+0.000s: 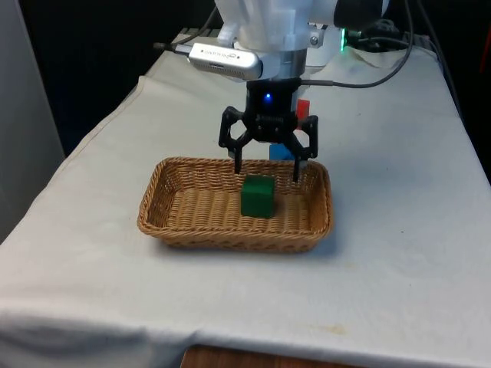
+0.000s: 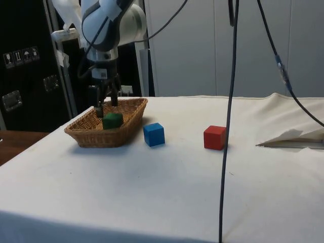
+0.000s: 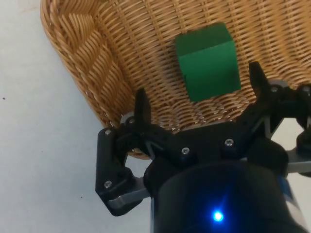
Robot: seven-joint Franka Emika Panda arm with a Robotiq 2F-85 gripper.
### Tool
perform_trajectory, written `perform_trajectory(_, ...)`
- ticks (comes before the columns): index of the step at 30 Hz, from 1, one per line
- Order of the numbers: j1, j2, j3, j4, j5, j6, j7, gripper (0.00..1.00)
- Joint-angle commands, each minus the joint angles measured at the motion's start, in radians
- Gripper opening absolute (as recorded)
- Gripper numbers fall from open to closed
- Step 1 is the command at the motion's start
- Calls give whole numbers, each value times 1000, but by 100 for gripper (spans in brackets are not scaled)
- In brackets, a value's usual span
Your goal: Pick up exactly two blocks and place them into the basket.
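Hidden behind the arm

Red block (image 1: 304,108) and blue block (image 1: 281,152) mostly covered by gripper (image 1: 267,164) in front view.

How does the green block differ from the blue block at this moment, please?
The green block lies inside the basket, under the open hand; the blue block sits on the cloth beside the basket. Green is dark; blue is bright. Both are cubes of similar size, neither gripped.
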Motion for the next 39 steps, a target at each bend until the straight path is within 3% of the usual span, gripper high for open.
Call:
perform_trajectory(1,-4,-3,3,0,4,-5,-5,100)
perform_trajectory(5,0,0,-1,0,0,0,0,100)
perform_trajectory(7,-4,-2,4,1,4,-4,-5,100)
perform_trajectory(8,4,-23,-3,-14,-3,-12,-2,100)
perform_trajectory(11,12,-51,-10,-34,-12,-24,1,100)
perform_trajectory(12,2,-22,-2,-9,-3,-19,0,100)
perform_trajectory(13,13,-60,-11,-41,-15,-27,1,100)
perform_trajectory(19,25,-155,-12,-126,-52,-41,10,100)
perform_trajectory(20,26,-167,-11,-137,-56,-41,11,100)
perform_trajectory(21,16,-153,-3,-121,-46,-44,3,100)
perform_trajectory(22,28,-179,-12,-150,-61,-42,12,100)
perform_trajectory(30,39,-278,-10,-252,-107,-45,28,100)
perform_trajectory(31,31,-275,-2,-247,-95,-45,17,100)
perform_trajectory(32,40,-286,-9,-261,-111,-45,30,100)
perform_trajectory(39,45,-345,-8,-340,-148,-49,46,100)
